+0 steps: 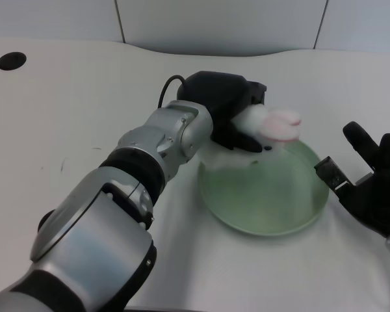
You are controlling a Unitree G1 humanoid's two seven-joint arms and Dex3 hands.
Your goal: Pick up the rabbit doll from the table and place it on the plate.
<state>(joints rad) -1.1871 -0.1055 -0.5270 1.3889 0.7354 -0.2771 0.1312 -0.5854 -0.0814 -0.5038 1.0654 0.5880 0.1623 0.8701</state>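
My left hand [231, 107] grips a white rabbit doll [268, 127] with pink ears. It holds the doll above the far rim of the round green plate [266, 195]. The doll's pink ears stick out to the right of my fingers, and part of its white body shows below the hand against the plate's far left rim. Whether the doll touches the plate I cannot tell. My silver left forearm reaches in from the lower left.
My right hand [374, 182] lies with its fingers spread at the right edge, just beside the plate. Two dark round holes [11, 60] sit in the white table at the far left and far right. The table's back edge curves behind the hand.
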